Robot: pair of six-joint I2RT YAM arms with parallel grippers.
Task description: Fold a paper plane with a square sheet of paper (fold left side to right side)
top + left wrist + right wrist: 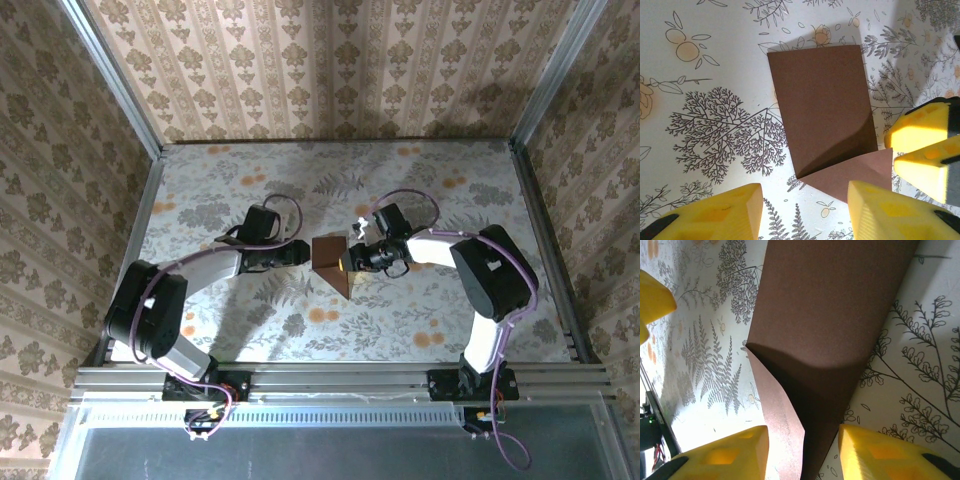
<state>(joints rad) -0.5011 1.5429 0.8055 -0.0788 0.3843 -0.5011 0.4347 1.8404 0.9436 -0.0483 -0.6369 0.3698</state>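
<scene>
left gripper (802, 212): jaws apart, nothing held, near corner of the square sheet of paper (820, 105) lies low between its fingers

right gripper (802, 452): jaws apart too, a raised flap of the sheet runs up between them; the pads look clear of it, but the wrist angle is poor

sheet sits mid-table (200, 190), between the two grippers, doubled into a tall rectangle; a slanted triangle pokes out at the near end, so the edges do not match; far end lies flat on the fern print

judgement: left-to-right fold is laid but loose and skewed. To do it well: pin the flat layer with one gripper, draw the flap across until edges meet, then press the crease near to far
</scene>
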